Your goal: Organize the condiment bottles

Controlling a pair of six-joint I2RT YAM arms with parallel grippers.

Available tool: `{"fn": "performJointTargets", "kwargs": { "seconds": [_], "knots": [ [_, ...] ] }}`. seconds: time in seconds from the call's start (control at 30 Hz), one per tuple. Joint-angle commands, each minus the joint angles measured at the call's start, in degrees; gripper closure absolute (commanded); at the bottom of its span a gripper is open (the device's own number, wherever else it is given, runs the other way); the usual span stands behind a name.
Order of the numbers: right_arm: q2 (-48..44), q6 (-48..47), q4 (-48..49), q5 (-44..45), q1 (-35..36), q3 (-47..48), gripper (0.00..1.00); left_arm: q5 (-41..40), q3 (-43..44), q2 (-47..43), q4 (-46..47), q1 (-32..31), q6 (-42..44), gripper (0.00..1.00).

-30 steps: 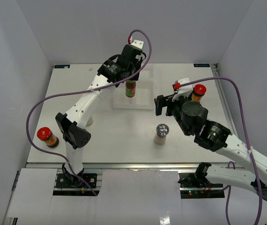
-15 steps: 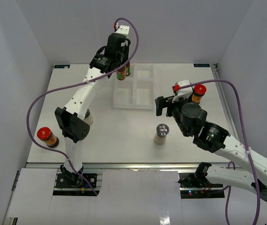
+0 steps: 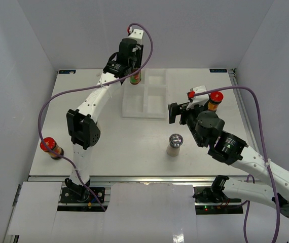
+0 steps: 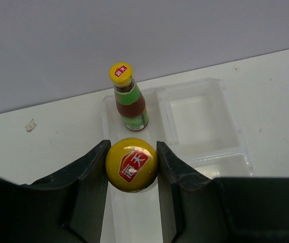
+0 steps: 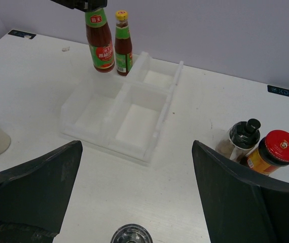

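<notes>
One slim red sauce bottle with a yellow cap (image 5: pixel 99 48) is pinched upright in the left gripper (image 4: pixel 132 152) over the white divided tray (image 5: pixel 134 121), its twin (image 4: pixel 130 98) standing just beyond the fingertips, likely for pairing; the right gripper (image 5: pixel 137 167) is spread, empty

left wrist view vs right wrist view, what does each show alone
Only the left wrist: its own fingers clamped on the yellow cap of the held sauce bottle. Only the right wrist: a black-capped shaker beside a red-lidded jar, plus a grey lid. Both: that bottle, the white tray, and a second sauce bottle standing in it.
</notes>
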Motion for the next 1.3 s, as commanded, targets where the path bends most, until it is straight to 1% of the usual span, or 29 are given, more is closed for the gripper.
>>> {"fn": "performJointTargets", "kwargs": {
  "seconds": [0.0, 0.17, 0.4, 0.63, 0.77, 0.97, 1.27],
  "knots": [
    [-0.8, -1.3, 4.0, 2.9, -0.4, -1.1, 0.05, 1.9, -0.2, -2.4, 11.6, 1.2, 1.1, 1.0],
    [-0.8, -1.9, 4.8, 3.8, -0.6, -1.4, 0.05, 2.2, -1.5, -1.4, 15.3, 1.6, 1.2, 1.0],
    [-1.2, -4.6, 5.7, 4.5, -0.9, -2.2, 0.04, 4.1, -1.0, 1.2, 16.7, 2.5, 1.0, 1.0],
    [-1.4, -7.0, 11.3, 5.7, -1.8, -4.8, 0.04, 5.7, -3.3, 2.3, 21.5, 2.9, 2.1, 1.0],
    [-0.5, -7.2, 11.8, 5.2, -2.1, -4.9, 0.04, 5.8, -3.6, 3.4, 23.3, 3.2, 2.8, 1.0],
    [0.4, -8.0, 12.6, 5.3, -2.6, -5.4, 0.04, 6.5, -3.6, 4.3, 25.2, 3.4, 2.9, 1.0],
    [0.8, -8.2, 13.4, 4.4, -3.7, -5.9, 0.04, 6.8, -3.0, 6.5, 25.1, 3.9, 2.4, 1.0]
  ]
}}
